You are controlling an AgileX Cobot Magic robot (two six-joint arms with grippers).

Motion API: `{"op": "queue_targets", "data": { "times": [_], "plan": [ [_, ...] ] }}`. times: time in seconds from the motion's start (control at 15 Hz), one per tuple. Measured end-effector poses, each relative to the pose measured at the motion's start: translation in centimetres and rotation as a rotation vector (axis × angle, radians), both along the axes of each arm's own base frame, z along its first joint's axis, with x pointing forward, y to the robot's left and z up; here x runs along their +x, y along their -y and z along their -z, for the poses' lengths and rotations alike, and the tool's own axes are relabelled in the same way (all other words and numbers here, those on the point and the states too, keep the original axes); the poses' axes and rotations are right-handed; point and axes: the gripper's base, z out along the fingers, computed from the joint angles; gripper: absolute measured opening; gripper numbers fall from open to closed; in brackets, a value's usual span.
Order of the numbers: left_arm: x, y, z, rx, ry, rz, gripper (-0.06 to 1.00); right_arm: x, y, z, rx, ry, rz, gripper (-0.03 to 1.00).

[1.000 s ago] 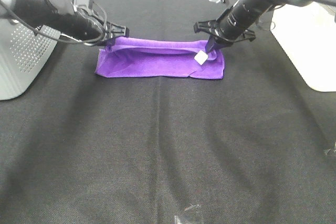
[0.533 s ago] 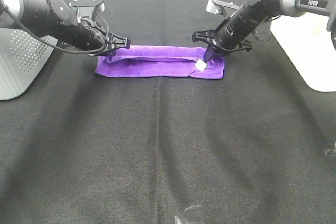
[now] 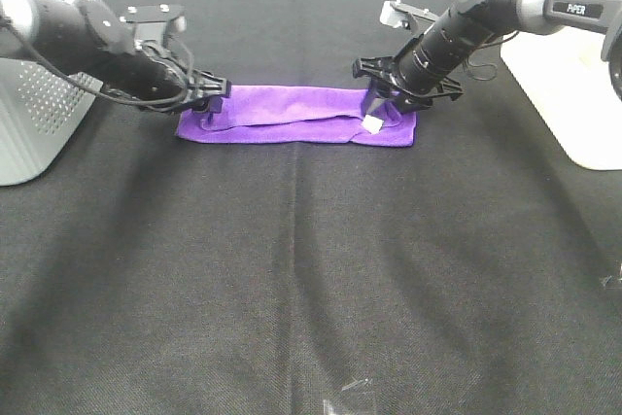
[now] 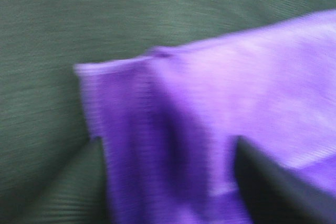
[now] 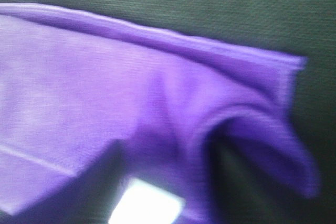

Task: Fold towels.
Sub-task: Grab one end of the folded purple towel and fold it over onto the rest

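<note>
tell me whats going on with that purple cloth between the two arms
Two robot arms are folding a purple microfibre towel on a black table cover. The towel already lies folded into a long narrow strip. The left gripper sits at its left end and the right gripper at its right end, next to the small white tag. In both wrist views the jaws appear parted over the cloth, so neither seems to be pinching it.

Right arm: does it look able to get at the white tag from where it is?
Probably yes. The right pincer sits over the towel's right end, the tag lies exposed just beside it, and nothing stands between.
</note>
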Motion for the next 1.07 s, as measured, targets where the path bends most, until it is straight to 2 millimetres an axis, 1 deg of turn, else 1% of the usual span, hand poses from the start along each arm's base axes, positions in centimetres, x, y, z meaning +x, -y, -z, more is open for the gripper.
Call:
{"op": "queue_targets", "data": {
  "times": [0.07, 0.13, 0.2, 0.33, 0.47, 0.53, 0.6, 0.67, 0.73, 0.8, 1.0, 1.07],
  "plan": [
    [0.1, -0.5, -0.2, -0.023, -0.037, -0.009, 0.73, -0.2, -0.2, -0.4, 0.001, -0.006, -0.011, 0.66],
    [0.1, -0.5, -0.2, -0.023, -0.037, -0.009, 0.73, -0.2, -0.2, -0.4, 0.001, -0.006, -0.011, 0.66],
    [0.2, -0.6, -0.6, -0.038, -0.071, 0.008, 0.75, -0.3, -0.2, -0.6, -0.008, -0.017, -0.024, 0.7],
    [0.5, -0.3, -2.4, -0.069, -0.142, 0.072, 0.76, -0.8, 0.0, -1.6, -0.054, -0.044, -0.072, 0.71],
    [1.0, -0.3, -4.6, -0.097, -0.188, 0.131, 0.76, -1.3, 0.2, -4.4, -0.088, -0.062, -0.127, 0.72],
    [1.4, -0.9, -6.4, -0.117, -0.199, 0.143, 0.76, -1.7, 0.2, -7.0, -0.087, -0.062, -0.158, 0.72],
    [1.8, -1.2, -7.0, -0.132, -0.211, 0.141, 0.76, -2.0, 0.2, -8.5, -0.085, -0.068, -0.178, 0.72],
    [2.1, -1.5, -7.0, -0.138, -0.226, 0.141, 0.76, -2.2, 0.1, -9.2, -0.084, -0.081, -0.19, 0.72],
    [2.5, -1.8, -6.3, -0.143, -0.251, 0.135, 0.76, -2.2, 0.1, -9.6, -0.082, -0.081, -0.192, 0.72],
    [2.9, -1.7, -5.4, -0.147, -0.276, 0.138, 0.76, -2.2, 0.1, -9.6, -0.083, -0.082, -0.193, 0.72],
    [3.8, -1.5, -1.5, -0.16, -0.373, 0.149, 0.76, -2.3, 0.1, -9.6, -0.084, -0.089, -0.197, 0.72],
    [4.0, -1.4, -1.1, -0.162, -0.381, 0.15, 0.76, -2.3, 0.1, -9.6, -0.084, -0.089, -0.197, 0.72]
  ]
}}
